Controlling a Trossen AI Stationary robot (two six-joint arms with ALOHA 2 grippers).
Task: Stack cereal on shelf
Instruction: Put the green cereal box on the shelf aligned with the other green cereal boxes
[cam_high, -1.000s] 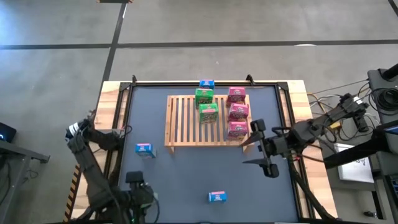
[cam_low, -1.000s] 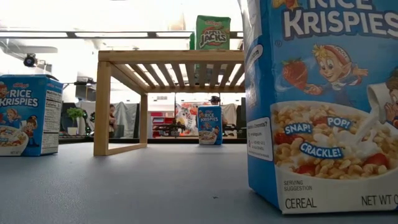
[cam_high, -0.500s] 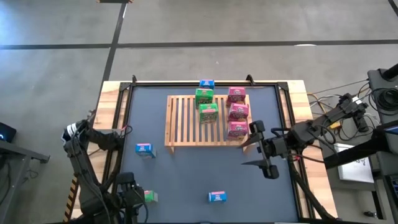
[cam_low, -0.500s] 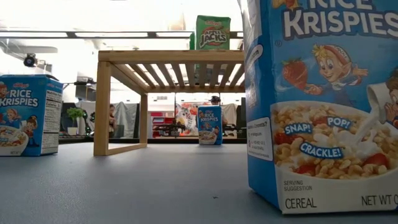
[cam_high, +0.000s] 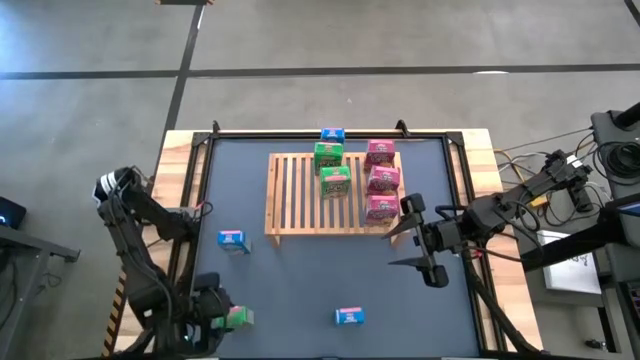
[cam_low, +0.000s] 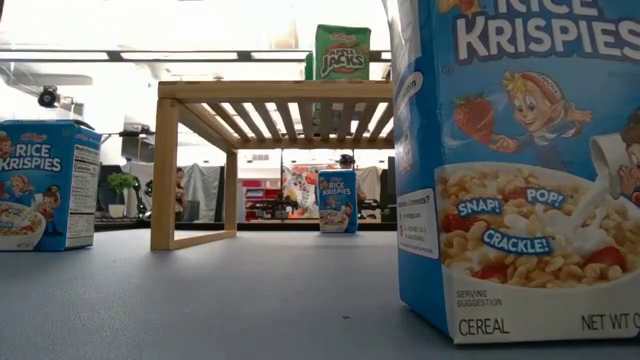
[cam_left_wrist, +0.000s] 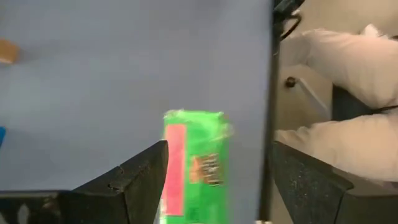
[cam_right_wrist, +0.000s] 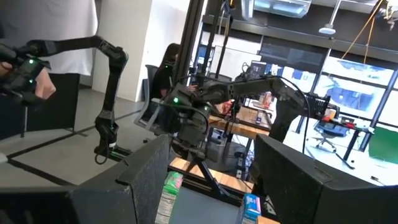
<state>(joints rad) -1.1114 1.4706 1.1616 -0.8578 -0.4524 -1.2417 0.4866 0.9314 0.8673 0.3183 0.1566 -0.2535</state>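
Shelf: the wooden slatted shelf (cam_high: 333, 195) sits in the upper middle of the high view on the dark bench (cam_high: 300, 290).
On the shelf: two green boxes (cam_high: 331, 170) in its middle column and three pink boxes (cam_high: 381, 180) along its right side.
Behind it: one blue box (cam_high: 332, 135) stands at the shelf's far edge; whether it is on the slats or just behind them is unclear.
Loose cereal: one blue box (cam_high: 232, 239) left of the shelf, another blue box (cam_high: 350, 316) at lower centre, both well apart from the shelf.
Left gripper: the left gripper (cam_high: 218, 315), at the lower left of the high view, is part open above a third green box (cam_high: 238, 317); in the left wrist view that green box sits between the two dark fingers (cam_left_wrist: 140, 177).
Right gripper: the right gripper (cam_high: 412, 238) hangs just right of the shelf's lower right corner, fingers parted and empty.
Handling: the small cardboard box looks light and stiff but crushable, with smooth printed faces.
Where to hold: judged best across the two narrow sides near mid-height, with modest squeeze.
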